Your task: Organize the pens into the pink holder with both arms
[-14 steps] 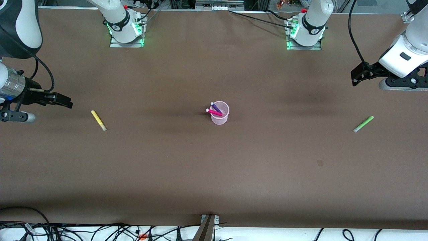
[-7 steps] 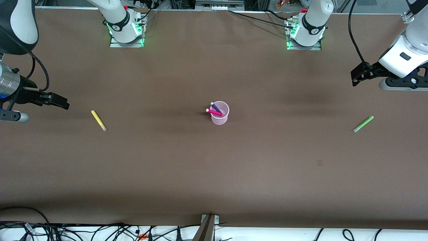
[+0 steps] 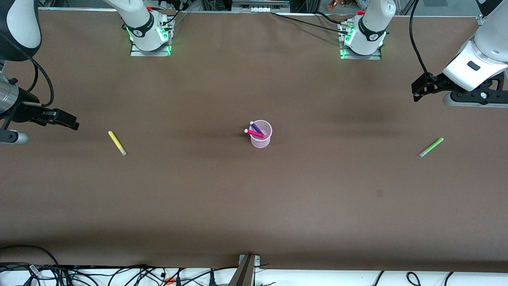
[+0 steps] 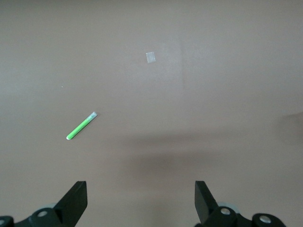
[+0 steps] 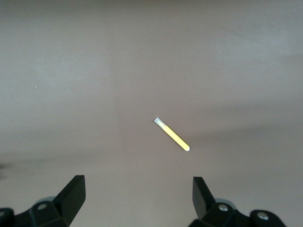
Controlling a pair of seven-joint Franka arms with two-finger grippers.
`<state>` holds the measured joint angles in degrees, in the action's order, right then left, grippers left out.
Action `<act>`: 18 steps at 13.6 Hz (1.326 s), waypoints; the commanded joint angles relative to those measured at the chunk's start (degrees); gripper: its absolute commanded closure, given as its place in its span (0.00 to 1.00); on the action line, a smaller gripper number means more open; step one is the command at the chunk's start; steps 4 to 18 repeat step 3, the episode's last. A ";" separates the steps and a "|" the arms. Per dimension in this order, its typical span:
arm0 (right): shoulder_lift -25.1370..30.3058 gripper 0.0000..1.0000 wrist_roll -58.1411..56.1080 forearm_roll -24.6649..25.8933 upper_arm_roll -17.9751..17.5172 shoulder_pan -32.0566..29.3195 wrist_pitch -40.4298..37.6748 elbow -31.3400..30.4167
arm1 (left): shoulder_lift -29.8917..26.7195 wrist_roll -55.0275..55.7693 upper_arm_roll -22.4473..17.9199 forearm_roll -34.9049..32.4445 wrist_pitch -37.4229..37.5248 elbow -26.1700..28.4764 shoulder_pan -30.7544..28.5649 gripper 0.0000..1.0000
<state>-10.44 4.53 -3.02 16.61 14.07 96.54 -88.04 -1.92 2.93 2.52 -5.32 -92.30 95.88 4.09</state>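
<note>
- The pink holder stands upright near the middle of the table, about midway between the two arms' ends.
- Two of the pens are already in it: the magenta pen and the purple pen lean against its rim, pale tips poking out toward the right arm's end.
- The yellow pen lies flat on the table, well apart from the holder, toward the right arm's end; in the right wrist view it shows as a slim slanted stick on bare brown surface.
- The green pen lies flat too, well apart from the holder, toward the left arm's end; the left wrist view shows it with a small pale scrap of tape some way off.
- The right gripper hangs in the air at its end of the table, near the yellow pen but not over it, fingers spread apart and holding nothing.
- The left gripper hangs above its end of the table, near the green pen but not directly over it, fingers likewise wide apart and empty.
- By my reckoning the job is half done: two pens in, two left, one for each arm, and neither is being gripped yet.
</note>
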 commanded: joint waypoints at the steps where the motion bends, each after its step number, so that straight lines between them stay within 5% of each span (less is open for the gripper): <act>1: 0.34 0.00 0.75 0.30 0.26 0.26 -0.91 0.59 | -0.54 0.49 -0.15 1.54 0.89 -0.43 0.04 0.00; 18: 0.34 0.00 0.66 0.30 0.26 0.26 -0.91 0.59 | -0.54 3.65 -0.23 3.98 0.98 -0.43 -0.04 0.00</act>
